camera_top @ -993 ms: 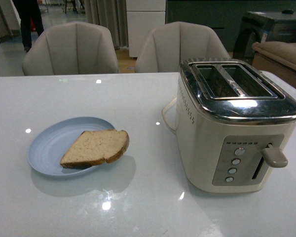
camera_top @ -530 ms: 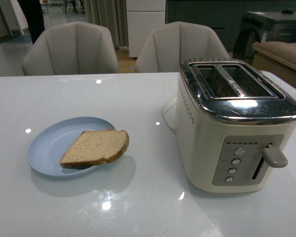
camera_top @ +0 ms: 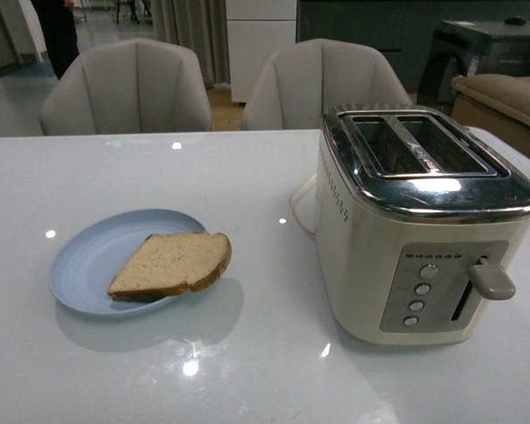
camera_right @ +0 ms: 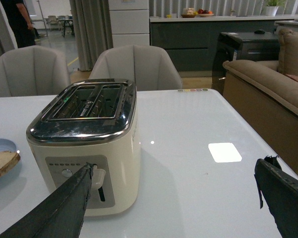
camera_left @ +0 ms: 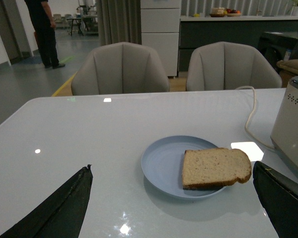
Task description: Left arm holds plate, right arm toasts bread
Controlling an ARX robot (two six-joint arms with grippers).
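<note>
The pale-blue plate (camera_top: 102, 256) lies on the white table, left of the toaster (camera_top: 424, 225). The half-slice of bread (camera_top: 172, 263) lies on the plate's right side, its crust overhanging the rim. No arm shows in the front view. In the left wrist view the plate (camera_left: 164, 161) and the bread (camera_left: 214, 167) lie ahead of my open, empty left gripper (camera_left: 174, 186), whose dark fingers (camera_left: 64, 203) stand wide apart. My right gripper (camera_right: 174, 188) is open and empty, set back from the toaster (camera_right: 89, 144), whose two slots are empty and whose lever (camera_right: 97, 177) is up.
The glossy white table (camera_top: 247, 353) carries the toaster's white cord (camera_left: 248, 116) behind the plate. Two beige chairs (camera_top: 128, 88) stand at the far edge. A sofa (camera_right: 268, 84) stands to the right. A person (camera_left: 44, 29) stands in the far background.
The plate, the bread and the toaster have not moved. Only the person in the far background has shifted slightly.
</note>
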